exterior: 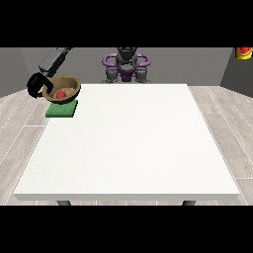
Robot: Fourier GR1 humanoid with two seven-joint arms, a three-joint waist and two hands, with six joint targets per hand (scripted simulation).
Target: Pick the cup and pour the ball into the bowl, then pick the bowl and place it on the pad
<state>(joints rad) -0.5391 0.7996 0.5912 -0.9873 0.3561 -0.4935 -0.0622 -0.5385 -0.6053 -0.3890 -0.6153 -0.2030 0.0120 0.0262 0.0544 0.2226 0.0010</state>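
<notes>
Hand (35, 85), view's left: fingers curled round the rim of the bowl (67, 83), carrying it tilted just above the pad (62, 109), presumably for setting down. Ball (61, 94): red, lay inside the bowl, so the pour was judged done. Pad: green, at the far left corner of the table (128, 148), under the bowl; contact could not be told. Cup: red and yellow, partly seen at the top right edge. Second hand: not seen.

I'm working in a bare test room, more lab than home: grey walls (20, 69), pale wood-plank floor (227, 133), one large white table (128, 143) with the robot (126, 64) behind it, and a red-and-yellow cup partly in view at the top right.
</notes>
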